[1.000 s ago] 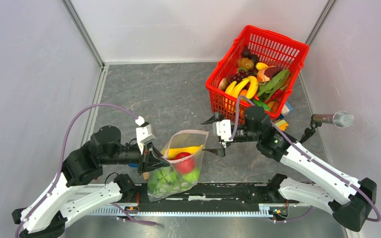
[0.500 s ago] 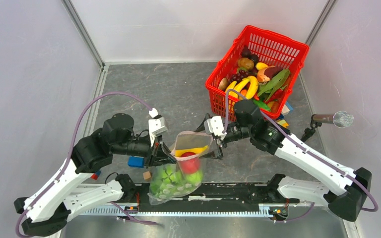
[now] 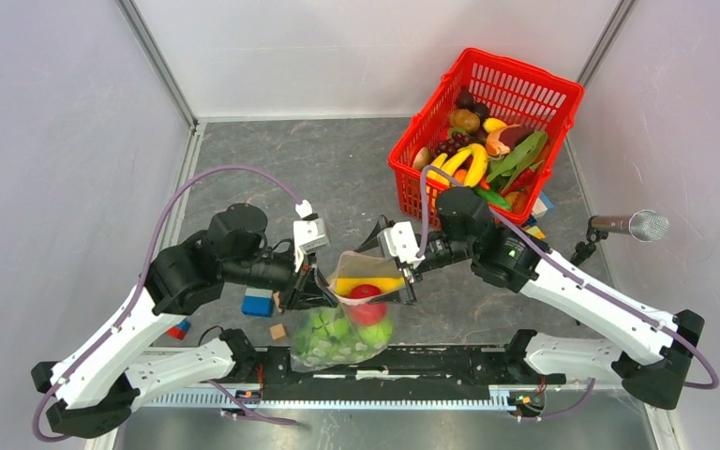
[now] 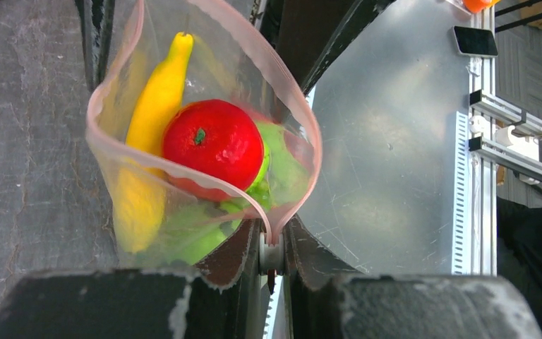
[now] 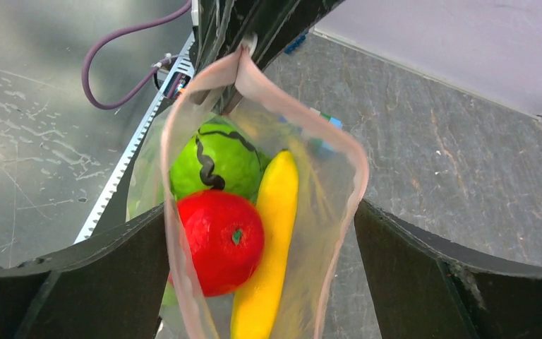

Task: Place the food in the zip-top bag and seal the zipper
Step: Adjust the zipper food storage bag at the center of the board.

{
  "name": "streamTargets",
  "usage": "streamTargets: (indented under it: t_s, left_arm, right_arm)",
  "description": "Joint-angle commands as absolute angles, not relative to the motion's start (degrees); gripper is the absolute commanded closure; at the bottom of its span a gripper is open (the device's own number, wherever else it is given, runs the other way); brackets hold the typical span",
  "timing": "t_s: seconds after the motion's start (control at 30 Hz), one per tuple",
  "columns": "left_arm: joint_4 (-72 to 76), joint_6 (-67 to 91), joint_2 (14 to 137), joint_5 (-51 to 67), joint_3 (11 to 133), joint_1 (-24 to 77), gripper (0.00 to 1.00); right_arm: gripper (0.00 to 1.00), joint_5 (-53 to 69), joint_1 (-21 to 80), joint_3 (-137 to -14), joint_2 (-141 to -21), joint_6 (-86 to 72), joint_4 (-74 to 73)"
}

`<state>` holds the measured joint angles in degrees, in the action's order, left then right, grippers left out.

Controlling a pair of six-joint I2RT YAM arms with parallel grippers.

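Observation:
The zip-top bag [image 3: 349, 328] hangs open-mouthed between my two grippers. Its food shows through: a red apple [image 5: 219, 240], a yellow banana [image 5: 272, 233] and a green round fruit [image 5: 215, 162] with a black stripe. My left gripper [image 4: 274, 244] is shut on the left end of the pink zipper [image 4: 303, 113], seen from above at the left gripper [image 3: 322, 292]. My right gripper [image 3: 392, 270] is open. Its fingers [image 5: 77, 282] stand on either side of the bag's right end, apart from the plastic. The pink strip [image 5: 353, 169] loops between them, unsealed.
A red mesh basket [image 3: 562, 94] full of toy produce stands at the back right. A blue block [image 3: 257, 302], a small wooden cube [image 3: 278, 331] and a small red piece [image 3: 179, 329] lie left of the bag. A microphone [image 3: 633, 225] is at the right.
The left gripper has carried the bag slightly to the right. The right gripper has moved left until its open fingers straddle the bag's right end. The mouth has narrowed.

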<state>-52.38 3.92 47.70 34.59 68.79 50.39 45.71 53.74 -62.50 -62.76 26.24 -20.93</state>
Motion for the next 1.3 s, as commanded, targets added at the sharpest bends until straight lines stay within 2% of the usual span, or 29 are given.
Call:
streamTargets:
  t_s: [0.0,0.27,0.53,0.63,0.73,0.93,1.03,1.1,1.27]
  left_arm:
    - [-53.6,0.2,48.3,35.3,72.3,50.5,0.98]
    - [-54.6,-1.3,48.9,34.4,73.1,50.5,0.98]
    - [-54.6,-2.2,49.9,33.5,74.0,50.5,0.98]
    - [-55.7,-2.7,49.3,32.4,74.2,50.5,0.98]
    - [-57.3,-3.4,48.4,30.9,74.3,50.5,0.98]
    - [-58.4,-4.1,47.5,29.4,73.6,50.5,0.98]
    - [-58.4,-4.2,47.2,28.6,73.6,50.5,0.98]
    - [-58.4,-4.6,46.6,28.2,73.2,50.5,0.98]
    - [-58.3,-4.8,45.8,25.6,72.6,50.5,0.97]
  right_arm:
    - [0.02,44.5,54.5,-66.0,-62.2,25.9,-18.5]
    - [0.02,48.3,56.8,-68.2,-65.0,25.2,-18.6]
    - [0.02,43.8,61.0,-69.0,-69.0,24.1,-17.1]
    - [0.06,41.8,61.0,-67.6,-68.9,23.2,-15.3]
    - [0.16,37.7,61.0,-65.7,-68.2,21.8,-12.8]
    - [0.55,37.7,61.1,-63.9,-68.3,19.8,-10.8]
    - [0.68,37.9,61.0,-63.4,-68.6,19.1,-10.5]
    - [0.72,37.9,61.0,-62.8,-68.5,19.0,-10.2]
    - [1.00,37.6,61.0,-61.0,-67.6,16.6,-7.3]
